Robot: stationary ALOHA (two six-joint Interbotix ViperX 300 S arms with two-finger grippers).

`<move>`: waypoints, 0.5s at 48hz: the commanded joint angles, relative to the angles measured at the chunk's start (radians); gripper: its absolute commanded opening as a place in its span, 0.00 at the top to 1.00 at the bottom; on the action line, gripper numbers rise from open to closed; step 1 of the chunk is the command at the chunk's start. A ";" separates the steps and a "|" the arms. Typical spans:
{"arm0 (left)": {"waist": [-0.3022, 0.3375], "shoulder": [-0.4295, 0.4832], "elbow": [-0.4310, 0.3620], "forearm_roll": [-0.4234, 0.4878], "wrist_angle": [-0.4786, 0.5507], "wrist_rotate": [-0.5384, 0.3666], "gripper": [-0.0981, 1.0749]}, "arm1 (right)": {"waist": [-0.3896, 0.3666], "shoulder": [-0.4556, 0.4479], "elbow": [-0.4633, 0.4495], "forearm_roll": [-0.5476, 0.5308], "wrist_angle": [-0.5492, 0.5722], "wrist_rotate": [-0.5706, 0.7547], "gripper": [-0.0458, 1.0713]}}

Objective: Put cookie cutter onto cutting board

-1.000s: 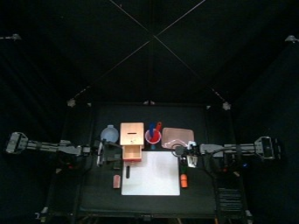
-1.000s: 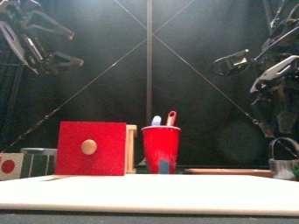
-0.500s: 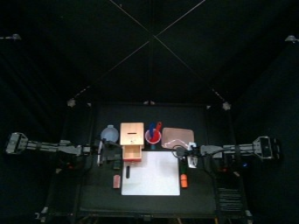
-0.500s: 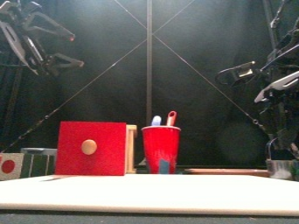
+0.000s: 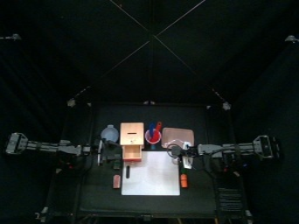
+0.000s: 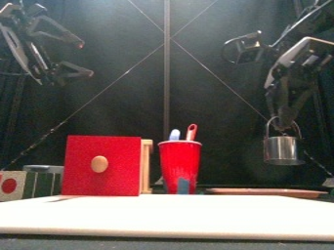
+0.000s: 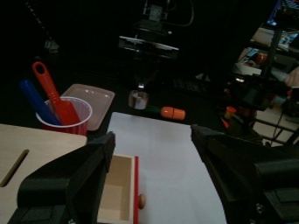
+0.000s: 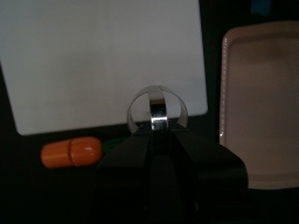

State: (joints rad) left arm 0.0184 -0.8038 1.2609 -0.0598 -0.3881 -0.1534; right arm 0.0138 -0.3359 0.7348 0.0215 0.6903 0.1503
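Note:
My right gripper (image 6: 280, 128) is shut on the cookie cutter (image 6: 282, 149), a round metal ring, and holds it in the air above the table's right side. In the right wrist view the cookie cutter (image 8: 156, 108) sits between the jaws, just off the edge of the white cutting board (image 8: 100, 57). From above, the right gripper (image 5: 181, 152) is at the cutting board's (image 5: 155, 173) far right corner. My left gripper (image 7: 152, 144) is open and empty and rests at the table's left (image 5: 105, 150).
A tan wooden block (image 5: 132, 138) with a red drawer front (image 6: 102, 164) stands behind the board. Beside it are a red cup (image 6: 181, 164) holding utensils and a pink tray (image 8: 263, 96). An orange item (image 8: 73, 154) lies by the board's right edge.
My right gripper has lifted the cookie cutter off the table at the right and carried it up and slightly towards the middle. The left arm has not moved.

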 commanded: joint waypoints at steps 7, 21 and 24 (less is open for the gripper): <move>0.008 0.002 -0.008 -0.018 -0.005 0.005 0.06 | 0.064 0.169 -0.167 -0.009 -0.032 0.103 0.47; 0.018 0.003 -0.005 -0.017 -0.003 0.006 0.06 | 0.143 0.385 -0.350 -0.043 -0.040 0.160 0.47; 0.020 0.003 -0.003 -0.017 -0.005 0.006 0.06 | 0.149 0.410 -0.371 -0.046 -0.040 0.161 0.47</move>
State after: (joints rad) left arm 0.0337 -0.8038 1.2686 -0.0767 -0.3881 -0.1488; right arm 0.1580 0.0736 0.4096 -0.0215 0.6550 0.3083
